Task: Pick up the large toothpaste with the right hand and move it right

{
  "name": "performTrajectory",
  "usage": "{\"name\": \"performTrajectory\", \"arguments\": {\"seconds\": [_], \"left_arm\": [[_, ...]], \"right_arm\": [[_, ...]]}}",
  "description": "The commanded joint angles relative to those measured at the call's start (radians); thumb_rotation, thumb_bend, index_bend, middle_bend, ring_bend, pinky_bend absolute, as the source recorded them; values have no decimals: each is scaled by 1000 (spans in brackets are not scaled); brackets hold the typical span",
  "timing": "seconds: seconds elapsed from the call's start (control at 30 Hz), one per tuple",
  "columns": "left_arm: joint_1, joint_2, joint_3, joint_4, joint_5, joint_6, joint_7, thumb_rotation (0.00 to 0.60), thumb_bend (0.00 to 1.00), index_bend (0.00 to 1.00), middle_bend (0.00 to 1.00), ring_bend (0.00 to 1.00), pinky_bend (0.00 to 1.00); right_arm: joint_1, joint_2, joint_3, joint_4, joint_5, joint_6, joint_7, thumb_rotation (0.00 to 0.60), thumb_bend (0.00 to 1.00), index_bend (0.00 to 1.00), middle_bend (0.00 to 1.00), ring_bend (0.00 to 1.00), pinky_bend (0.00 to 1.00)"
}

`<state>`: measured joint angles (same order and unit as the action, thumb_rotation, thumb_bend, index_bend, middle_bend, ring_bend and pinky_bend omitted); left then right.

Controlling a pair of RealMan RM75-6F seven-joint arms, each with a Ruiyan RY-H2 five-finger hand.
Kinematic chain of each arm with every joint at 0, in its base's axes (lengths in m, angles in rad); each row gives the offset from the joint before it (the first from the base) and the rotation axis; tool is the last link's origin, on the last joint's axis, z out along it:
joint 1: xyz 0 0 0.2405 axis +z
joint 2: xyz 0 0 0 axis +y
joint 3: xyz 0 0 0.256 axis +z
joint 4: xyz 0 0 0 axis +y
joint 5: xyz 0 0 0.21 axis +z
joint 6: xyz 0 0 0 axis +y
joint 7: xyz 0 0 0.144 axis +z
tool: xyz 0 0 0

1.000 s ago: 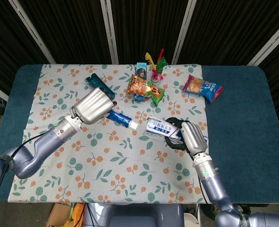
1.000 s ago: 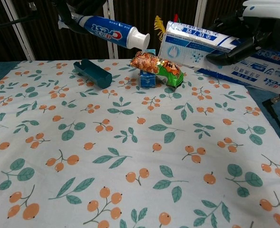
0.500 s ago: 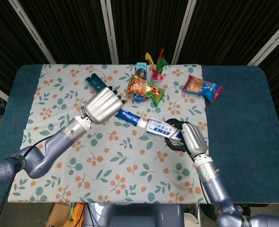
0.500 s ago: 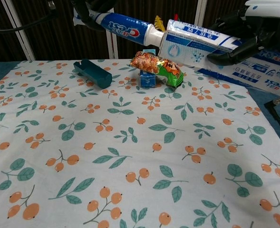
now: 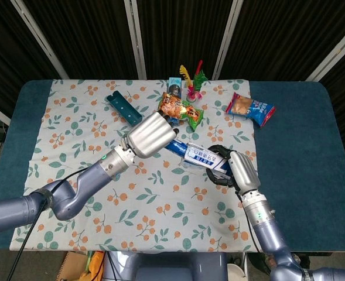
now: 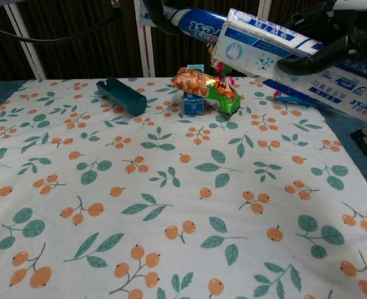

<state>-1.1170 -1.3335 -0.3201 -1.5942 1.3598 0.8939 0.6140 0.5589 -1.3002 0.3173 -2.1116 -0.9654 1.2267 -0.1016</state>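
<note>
Probably lab test stand: black curtain backdrop [image 5: 178,29], floral tablecloth [image 5: 72,117] over blue table [image 5: 301,146].

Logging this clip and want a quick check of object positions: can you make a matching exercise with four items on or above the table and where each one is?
Things:
1. teal tray
2. red snack bag
3. orange chip bag
4. white toothpaste box

Places or states:
A. lying partly off the floral cloth, on the blue edge
B. held in the right hand
C. propped on a small blue box
D. lying alone on the cloth, far left side

Pairs: 1-D, 2-A, 3-C, 4-B
</note>
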Motion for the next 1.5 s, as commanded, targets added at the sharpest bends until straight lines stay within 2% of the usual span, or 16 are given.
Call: {"name": "performTrajectory", "arguments": {"seconds": [0.03,0.23,0.43,0.53,0.63,0.73,0.87,1.03,1.2,1.37,1.5], "left_arm": [[-20,-19,-5,11,17,7,9,600,454,643,642,588,615],[-67,-52,-17,72,108,55,24,600,360,520,494,459,486],[-100,-87,-43,123,166,124,44,600,155,414,383,400,448],[-113,-111,-54,149,200,173,61,600,88,344,325,358,424],[-135,-137,-71,173,217,201,69,600,42,317,301,326,409],[-153,-154,-87,183,212,207,75,600,25,297,283,297,390],[-170,-162,-100,191,214,219,75,600,11,284,268,279,380],[-175,-155,-107,195,216,233,70,600,5,273,250,246,366],[-160,-138,-110,183,204,254,56,600,5,272,247,246,364],[-102,-84,-87,135,207,297,23,600,5,272,244,246,365],[-9,-9,-25,61,226,343,-14,600,5,272,244,246,365]], "right_arm": [[-14,13,13,-9,5,4,36,600,393,430,467,405,326],[-53,28,47,-31,11,27,151,600,394,430,467,405,326],[-103,21,97,-78,40,64,304,600,393,430,467,405,326],[-129,17,111,-105,43,79,372,600,394,430,467,405,326],[-159,3,129,-134,39,90,470,600,394,430,467,405,326],[-192,-17,128,-152,-2,106,558,600,394,430,467,405,326],[-235,-33,95,-158,-100,117,643,600,394,430,467,405,326],[-270,-43,60,-156,-200,125,719,600,394,430,467,405,326],[-284,-48,61,-140,-241,140,754,600,394,430,467,405,326],[-288,-34,84,-103,-221,149,751,600,394,430,467,405,326],[-284,-11,77,-43,-189,133,689,600,394,430,467,405,326]]}}
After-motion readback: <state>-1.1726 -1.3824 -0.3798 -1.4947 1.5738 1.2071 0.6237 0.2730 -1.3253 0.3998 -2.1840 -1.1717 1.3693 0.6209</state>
